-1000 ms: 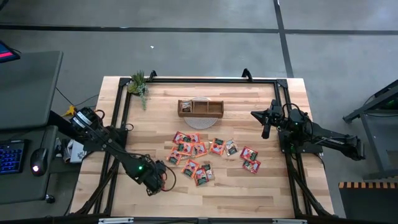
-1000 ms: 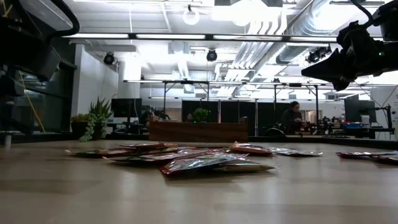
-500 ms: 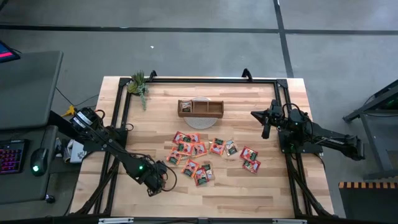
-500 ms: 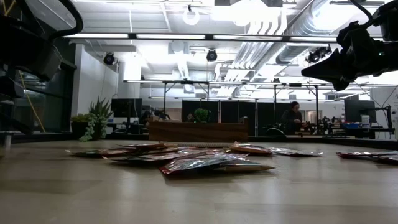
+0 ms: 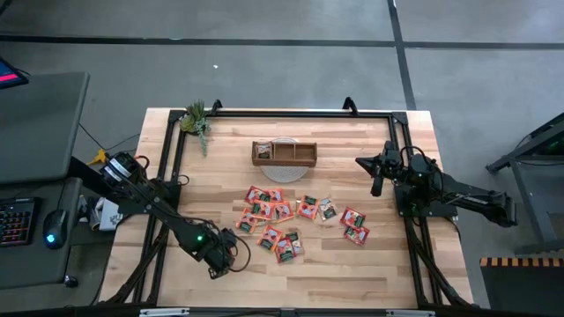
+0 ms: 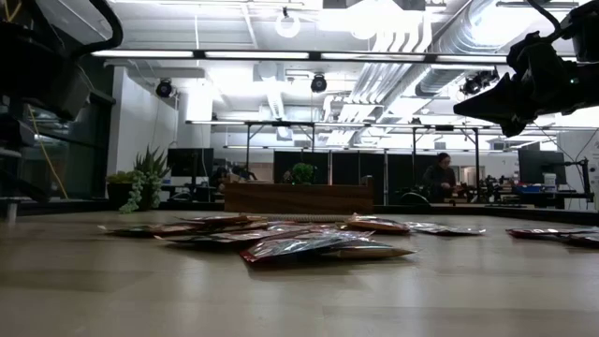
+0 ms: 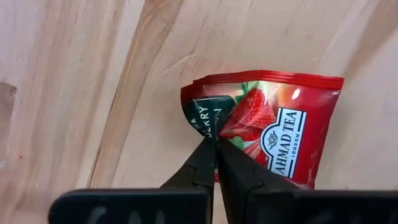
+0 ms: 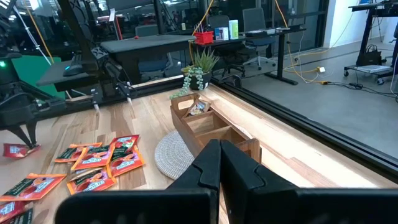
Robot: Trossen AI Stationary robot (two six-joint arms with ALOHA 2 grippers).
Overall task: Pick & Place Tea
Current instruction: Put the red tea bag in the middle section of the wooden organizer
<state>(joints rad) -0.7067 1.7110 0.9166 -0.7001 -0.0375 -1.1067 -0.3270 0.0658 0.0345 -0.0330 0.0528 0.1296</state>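
Observation:
One red tea sachet (image 7: 273, 124) with a strawberry picture lies on the wooden table near its front left, apart from the others. My left gripper (image 7: 216, 144) points straight down onto it and is shut on it; in the high view the gripper (image 5: 222, 257) hides it. Several more tea sachets (image 5: 282, 220) lie scattered flat at the table's middle. The brown wooden tray (image 5: 284, 153) stands behind them. My right gripper (image 5: 376, 183) hangs shut and level at the right side, touching nothing. My left gripper pinches the red sachet between its two fingertips at the edge by the dark green label (image 7: 208, 127). The fingers come from above, pointing down. The foil buckles into a fold at the pinch, while the rest of the sachet (image 8: 13, 150) lies flat on the table.
A round woven mat (image 8: 177, 152) lies under the tray's front. A small potted plant (image 5: 196, 119) stands at the far left corner. Black frame rails (image 5: 282, 113) run along the table's far, left and right sides. Bare wood lies along the near edge.
My left gripper has stayed in place over the lone sachet and has shut its fingers on it. The right arm has kept still.

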